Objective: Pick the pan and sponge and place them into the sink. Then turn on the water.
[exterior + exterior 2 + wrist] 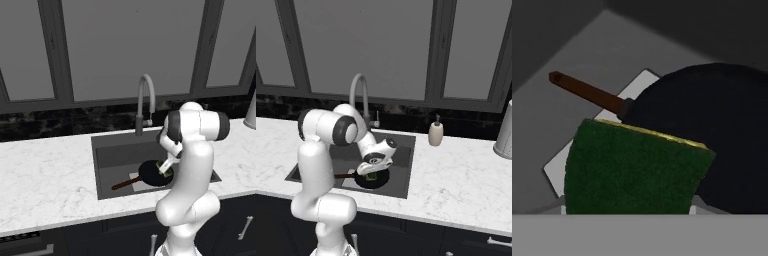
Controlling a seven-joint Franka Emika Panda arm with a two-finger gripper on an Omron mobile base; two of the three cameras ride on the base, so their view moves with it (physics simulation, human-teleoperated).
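Black and round, the pan (152,173) lies on the floor of the sink (102,155), the dark grey basin set in the white marble counter (45,175). Its thin reddish-brown handle (125,183) points away from the pan toward the sink's left front part, and it crosses the light grey square (639,87) at the bottom of the basin. In the hand view the pan's dark disc (727,145) sits partly over that square, with the handle (587,92) reaching out from its rim.

Inside the sink, just above the pan, the gripper (372,175) hangs with the sponge (371,176) between its fingers; the jaws are clamped on it. The sponge (165,166) shows as a small green patch at the pan's edge in the left base view. In the hand view the sponge (634,170) is close to the camera, its dark green face turned toward the lens and a thin yellow edge along its top, and it covers part of the pan and part of the grey square.

Behind the sink, the arched grey faucet (145,102) rises at the basin's back rim. A beige soap dispenser (435,132) stands on the counter just beside the sink's back right corner.
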